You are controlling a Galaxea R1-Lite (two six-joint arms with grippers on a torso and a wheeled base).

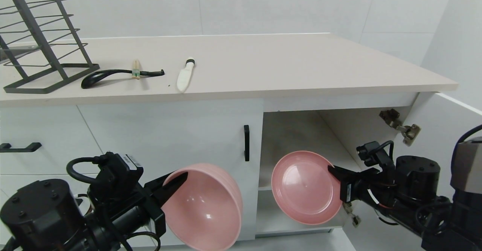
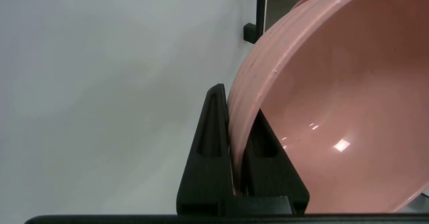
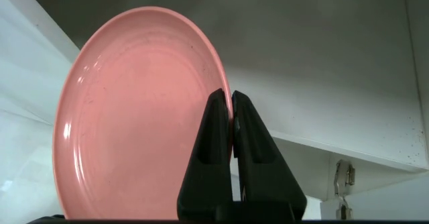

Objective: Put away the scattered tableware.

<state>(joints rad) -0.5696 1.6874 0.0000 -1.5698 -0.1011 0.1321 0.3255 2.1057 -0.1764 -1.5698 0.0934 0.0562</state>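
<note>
Before the open cupboard (image 1: 297, 130), just left of its mouth, the left gripper (image 1: 180, 180) had its fingers pinched tight on the rim of one pink bowl (image 1: 205, 206), with one finger inside the wall and one outside. The bowl hung tipped on its side, its lowest edge cut off by the frame. At the cupboard's mouth the right gripper (image 1: 333, 170) was clamped on the edge of one pink plate (image 1: 303, 187). Held up on edge, the plate hid part of the shelf behind it. The cupboard's depths were light enough to make out. On the counter (image 1: 301, 63) above the cupboard, off to its left, lay one black ladle (image 1: 98, 77), one white knife (image 1: 185, 76) and a small wooden piece (image 1: 136, 69), possibly paired chopsticks, crossing the ladle's handle. One wire rack (image 1: 37, 36) stood farther left, cropped.
</note>
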